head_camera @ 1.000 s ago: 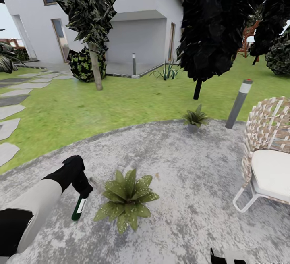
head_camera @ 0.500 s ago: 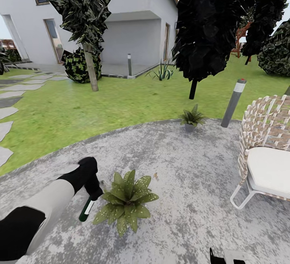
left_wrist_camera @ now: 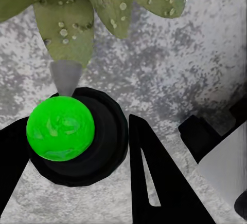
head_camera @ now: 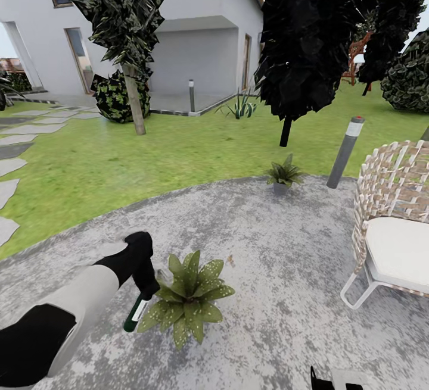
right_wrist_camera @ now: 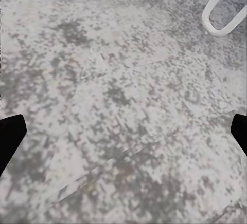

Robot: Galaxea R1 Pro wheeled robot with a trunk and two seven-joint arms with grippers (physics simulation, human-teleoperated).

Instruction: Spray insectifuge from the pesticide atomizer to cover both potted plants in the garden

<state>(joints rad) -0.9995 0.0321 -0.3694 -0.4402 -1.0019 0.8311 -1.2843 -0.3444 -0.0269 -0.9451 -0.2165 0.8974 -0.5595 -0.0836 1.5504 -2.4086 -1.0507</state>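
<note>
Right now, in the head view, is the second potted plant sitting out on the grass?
No, the farther potted plant stands on the grey stone patio, just inside its edge beside the lawn.

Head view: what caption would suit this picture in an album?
On a stone patio, the robot's left gripper holds the pesticide atomizer beside the near potted plant.

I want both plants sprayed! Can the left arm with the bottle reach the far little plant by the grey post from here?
Probably not. The left gripper holds the pesticide atomizer beside the near potted plant; the far potted plant sits across the patio.
</note>
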